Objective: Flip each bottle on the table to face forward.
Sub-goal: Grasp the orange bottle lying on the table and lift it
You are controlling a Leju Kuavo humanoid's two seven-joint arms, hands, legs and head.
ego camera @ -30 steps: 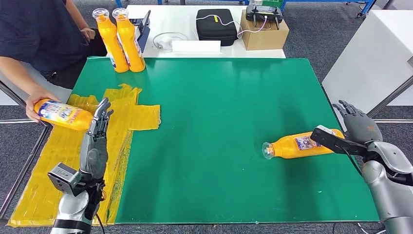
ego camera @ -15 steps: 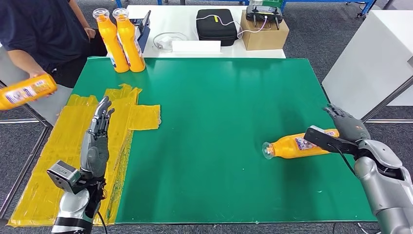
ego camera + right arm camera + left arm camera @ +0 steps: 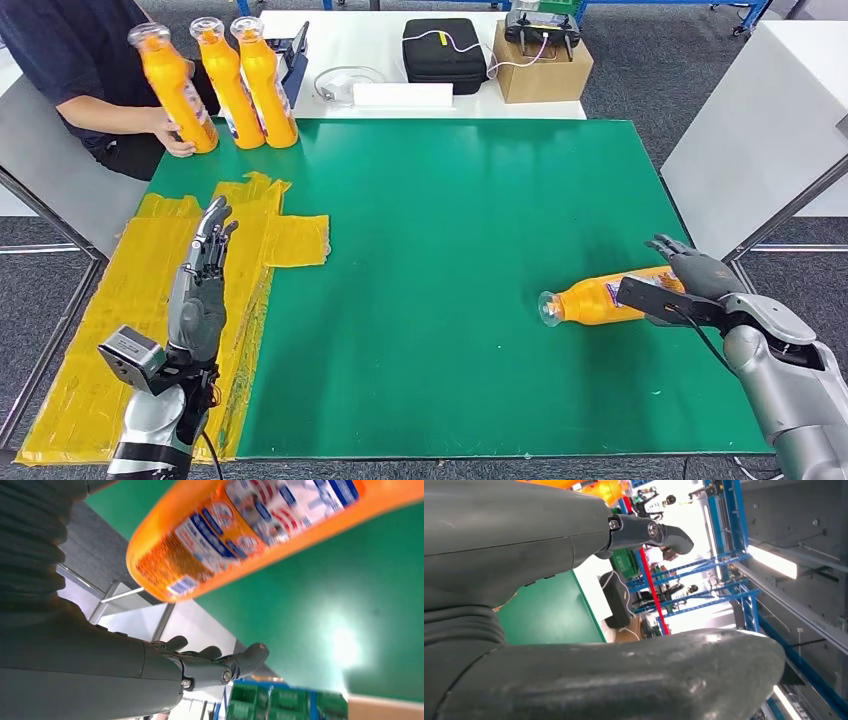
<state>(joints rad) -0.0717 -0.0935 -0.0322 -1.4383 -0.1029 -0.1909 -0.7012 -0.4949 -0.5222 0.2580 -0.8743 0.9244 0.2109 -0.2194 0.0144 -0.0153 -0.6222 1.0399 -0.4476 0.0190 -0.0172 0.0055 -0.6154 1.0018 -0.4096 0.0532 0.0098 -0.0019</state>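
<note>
Right hand (image 3: 700,275) is sitting at the right edge of the green table mat (image 3: 450,250) with its fingers spread and nothing in them, right beside the base end of an orange plastic bottle with a printed label (image 3: 600,299) that's lying on its side, mouth pointing left; can't tell if the fingers actually touch it. In the right wrist view the bottle (image 3: 250,530) is close above the open fingers (image 3: 220,667), with a gap between. Left hand (image 3: 203,280) is held up flat, fingers straight and apart, empty, over the yellow taped patch (image 3: 120,330). Far back-left, a person's hand (image 3: 170,135) holds one upright orange bottle (image 3: 175,90) next to two more standing bottles (image 3: 250,85).
</note>
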